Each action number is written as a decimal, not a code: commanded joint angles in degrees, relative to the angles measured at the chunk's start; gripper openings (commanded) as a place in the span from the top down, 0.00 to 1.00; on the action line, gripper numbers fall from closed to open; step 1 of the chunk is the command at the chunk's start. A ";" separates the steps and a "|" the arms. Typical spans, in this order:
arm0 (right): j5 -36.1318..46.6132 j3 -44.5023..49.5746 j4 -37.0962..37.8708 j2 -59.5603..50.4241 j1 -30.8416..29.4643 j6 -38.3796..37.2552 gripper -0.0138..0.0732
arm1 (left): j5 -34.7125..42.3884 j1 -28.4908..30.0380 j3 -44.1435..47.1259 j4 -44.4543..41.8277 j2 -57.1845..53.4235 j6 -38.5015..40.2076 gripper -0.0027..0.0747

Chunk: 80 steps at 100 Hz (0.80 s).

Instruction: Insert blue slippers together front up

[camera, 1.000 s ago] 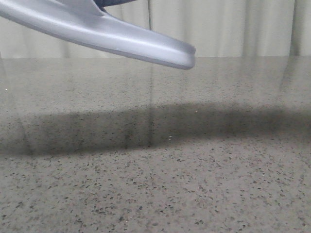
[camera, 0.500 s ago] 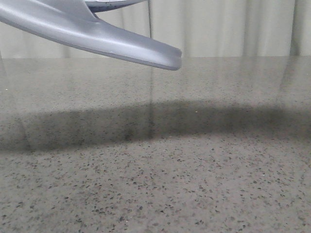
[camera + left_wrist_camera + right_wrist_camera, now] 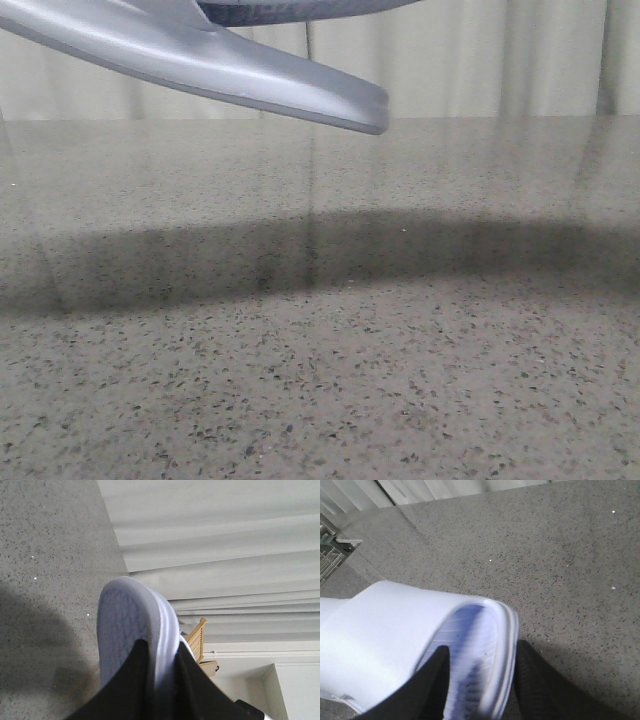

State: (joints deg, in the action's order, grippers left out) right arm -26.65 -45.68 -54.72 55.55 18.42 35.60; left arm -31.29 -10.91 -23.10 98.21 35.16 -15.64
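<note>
Two grippers, each clamped on one of the blue slippers, and both held up off the table. Your left gripper (image 3: 159,680) has its two black fingers (image 3: 131,680) pinching the thick edge of the left-hand slipper (image 3: 125,630): one finger lies against the patterned sole, the other against the far side of the rim. From that wrist you see the sole's moulded triangle tread and the rounded end of the slipper pointing away from the claw, with the curtain (image 3: 225,540) behind it and the speckled table (image 3: 50,555) off to one side.

Your right gripper (image 3: 480,685) grips the right-hand slipper (image 3: 395,645) across its end, one black finger (image 3: 432,690) on the ribbed footbed side and the other on the outer side of the sole rim. The wide strap bulges out beyond the fingers, and the table lies well below, carrying a dark shadow.

In the front view, one pale slipper (image 3: 220,60) slants across the upper left, its tip the lowest point and clear of the table (image 3: 320,380). A darker shape (image 3: 300,10) sits just above it at the top edge; you cannot tell what it is. A broad shadow band crosses the tabletop beneath.
</note>
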 commanded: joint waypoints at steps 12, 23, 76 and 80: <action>0.96 -1.90 -0.31 -0.76 0.53 1.29 0.48 | -5.50 -0.64 -1.98 2.33 0.32 0.58 0.94; 3.28 -1.90 2.31 -2.72 0.42 1.29 0.48 | -4.61 -0.64 -1.98 1.57 0.32 0.58 0.94; 16.19 -1.90 11.33 -17.21 -4.09 1.29 0.46 | -1.68 -0.64 -1.98 1.07 0.32 0.58 0.94; 17.07 -1.90 11.34 -17.98 -4.09 1.29 0.46 | -1.54 -0.64 -1.98 0.79 0.32 0.58 0.94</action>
State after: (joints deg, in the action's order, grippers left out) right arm -15.43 -45.68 -43.71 39.32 14.76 36.14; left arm -32.13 -11.02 -23.10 96.31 35.16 -15.64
